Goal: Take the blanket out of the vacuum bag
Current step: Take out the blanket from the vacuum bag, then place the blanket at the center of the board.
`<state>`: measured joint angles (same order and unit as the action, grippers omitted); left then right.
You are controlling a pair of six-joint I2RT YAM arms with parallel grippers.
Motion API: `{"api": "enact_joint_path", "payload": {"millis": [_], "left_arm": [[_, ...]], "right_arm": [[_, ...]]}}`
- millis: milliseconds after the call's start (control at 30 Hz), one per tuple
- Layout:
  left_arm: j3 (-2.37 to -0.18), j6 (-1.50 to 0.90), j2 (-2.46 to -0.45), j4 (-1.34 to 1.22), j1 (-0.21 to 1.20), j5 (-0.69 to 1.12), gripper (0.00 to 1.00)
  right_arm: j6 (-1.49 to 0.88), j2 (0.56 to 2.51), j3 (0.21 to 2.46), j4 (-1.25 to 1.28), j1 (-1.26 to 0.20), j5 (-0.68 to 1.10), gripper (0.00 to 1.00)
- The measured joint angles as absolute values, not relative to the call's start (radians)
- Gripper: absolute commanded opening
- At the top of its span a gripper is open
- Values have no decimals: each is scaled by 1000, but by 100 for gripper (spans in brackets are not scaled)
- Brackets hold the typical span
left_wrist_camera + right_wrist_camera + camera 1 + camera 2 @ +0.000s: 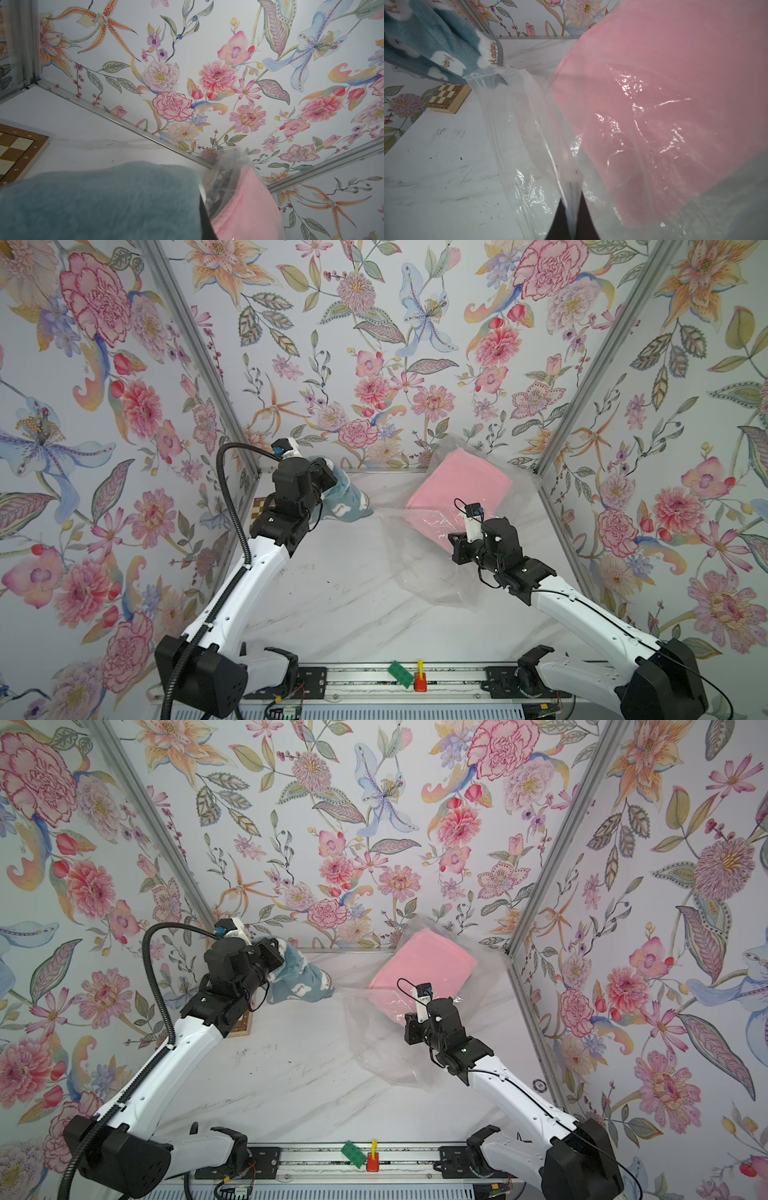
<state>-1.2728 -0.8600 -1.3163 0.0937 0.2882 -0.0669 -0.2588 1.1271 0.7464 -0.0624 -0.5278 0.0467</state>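
Two claws were found shut, each on a different item. Nearest to where I stood, the right gripper [572, 216] had its jaws pinched on a gathered fold of the vacuum bag [517, 124]. The clear film ran out ahead of the claw across the table [332, 614]. The film appeared thin, light, glossy and slippery. In my judgement a pinch on a bunched fold would hold better than one on a single flat layer.

The right arm reached forward and low, with the claw close above the tabletop. Just ahead of that claw a pink blanket [457, 489] lay folded inside the bag, its far end propped up.

Farther off, the left gripper [328, 479] was clamped on a blue blanket [347, 502] with white cloud patches, its fingertips buried in the pile. The blanket hung limp below and ahead of the claw, outside the bag. Its lower corner was close to the bag's mouth, and whether it touched could not be settled. It looked plush, soft and light, with no stiffness, so a full handful near an edge would suit it best.

The left arm was raised, its elbow bent and its wrist turned toward the bag. A chessboard [448, 97] lay on the table below the left claw.
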Motion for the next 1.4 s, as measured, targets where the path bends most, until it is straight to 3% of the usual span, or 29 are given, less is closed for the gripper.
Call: {"api": "enact_joint_path", "payload": {"millis": [267, 567, 733, 1133, 1400], "left_arm": [[-1356, -817, -1530, 28, 181, 46, 0], [-1710, -728, -1807, 11, 121, 88, 0], [-1753, -703, -1861, -15, 111, 91, 0], [-1021, -882, -1796, -221, 130, 102, 0], [-872, -1073, -1718, -357, 158, 110, 0]], "right_arm": [[-258, 1140, 752, -38, -538, 77, 0], [-258, 1148, 755, -31, -544, 78, 0], [-250, 1201, 788, -32, -544, 81, 0], [-247, 1213, 795, -32, -544, 99, 0], [-248, 1213, 795, -28, -556, 99, 0]]}}
